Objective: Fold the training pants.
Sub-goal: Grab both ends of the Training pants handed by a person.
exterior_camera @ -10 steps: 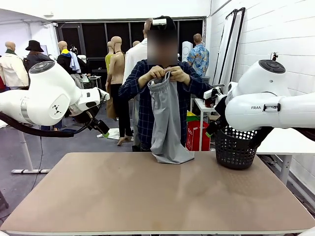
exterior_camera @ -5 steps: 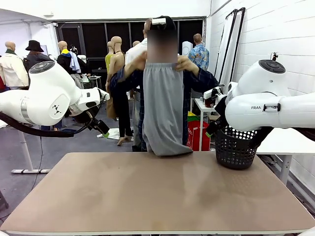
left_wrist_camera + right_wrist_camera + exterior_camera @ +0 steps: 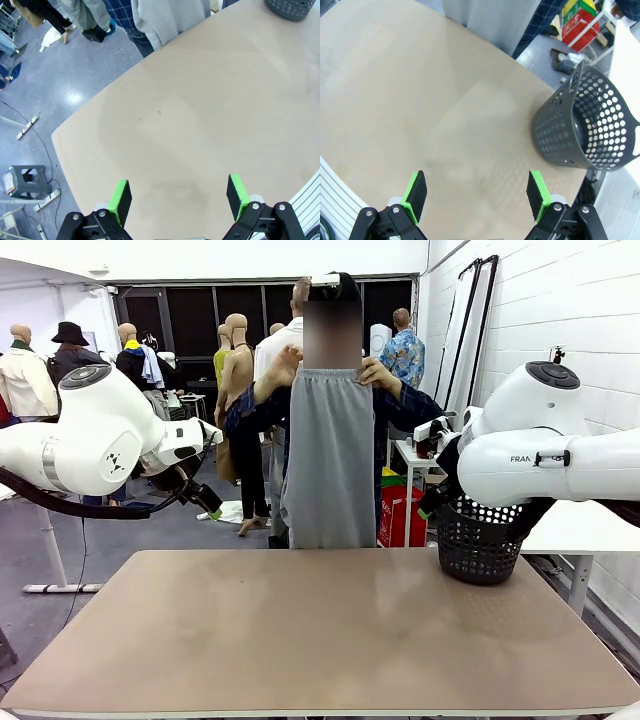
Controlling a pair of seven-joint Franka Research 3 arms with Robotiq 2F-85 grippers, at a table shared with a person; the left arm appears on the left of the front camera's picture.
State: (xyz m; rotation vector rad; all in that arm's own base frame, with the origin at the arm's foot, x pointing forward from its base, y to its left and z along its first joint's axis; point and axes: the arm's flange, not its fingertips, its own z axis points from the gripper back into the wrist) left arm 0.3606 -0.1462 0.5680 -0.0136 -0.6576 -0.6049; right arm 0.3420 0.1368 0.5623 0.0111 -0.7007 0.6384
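Observation:
A person at the far side of the table holds the light grey training pants (image 3: 330,460) up by the waistband with both hands (image 3: 375,372). The pants hang straight down, and their lower end reaches about the table's far edge. The same grey cloth appears at the top of the left wrist view (image 3: 170,20) and of the right wrist view (image 3: 490,17). My left gripper (image 3: 177,194) is open above the bare tabletop, well short of the pants. My right gripper (image 3: 476,192) is open too, over the table beside the basket, holding nothing.
A black perforated basket (image 3: 482,540) stands at the table's far right corner (image 3: 585,125). The tan tabletop (image 3: 320,630) stretches bare between the arms. Both white arms (image 3: 90,440) are raised at the sides. Other people and a red bag are behind the person.
The person has spread the bunched waistband wide and raised the pants. The cloth that lay crumpled at the table's far edge now hangs flat. Neither arm has moved.

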